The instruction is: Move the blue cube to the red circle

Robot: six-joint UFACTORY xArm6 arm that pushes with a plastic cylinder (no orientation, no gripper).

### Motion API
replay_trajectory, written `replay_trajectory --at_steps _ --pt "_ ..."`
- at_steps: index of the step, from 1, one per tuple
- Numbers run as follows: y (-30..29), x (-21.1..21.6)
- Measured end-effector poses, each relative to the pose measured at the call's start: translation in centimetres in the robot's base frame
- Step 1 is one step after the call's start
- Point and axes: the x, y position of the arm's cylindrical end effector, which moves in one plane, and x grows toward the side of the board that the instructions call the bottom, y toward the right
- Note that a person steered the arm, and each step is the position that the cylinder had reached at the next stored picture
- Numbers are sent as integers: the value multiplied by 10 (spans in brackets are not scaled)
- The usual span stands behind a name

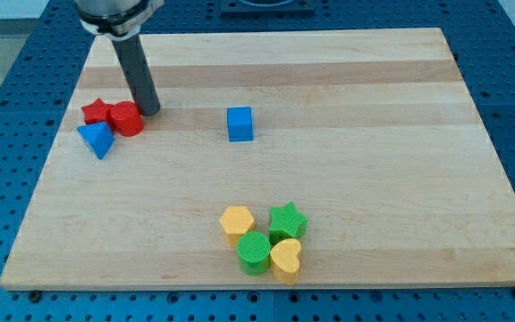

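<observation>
— Where does the small blue plastic cube (pixel 240 123) sit?

— Alone near the middle of the pale wooden counter (pixel 374 179), well apart from the round red plastic cylinder (pixel 127 118) at the view's left.

— And you?

— I have no fingers to spread or pinch, only a rod. My tip (pixel 149 111) rests just beside the red cylinder, on the wrong side of the cube for pushing it leftward, I judge.

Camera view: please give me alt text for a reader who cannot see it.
My tip rests beside the red circle at the view's left, with a red star and blue triangle; the blue cube sits apart mid-board. Yellow and green blocks cluster at the bottom.
</observation>
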Motion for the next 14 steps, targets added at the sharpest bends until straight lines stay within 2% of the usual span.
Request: replay_trajectory --at_steps 1,4,5,6,7,8,9,14 --pt "17 4" --pt "207 -13" --pt "231 62" --pt "231 80" --pt "230 80" --pt "220 62" --pt "203 34" --pt "83 34"
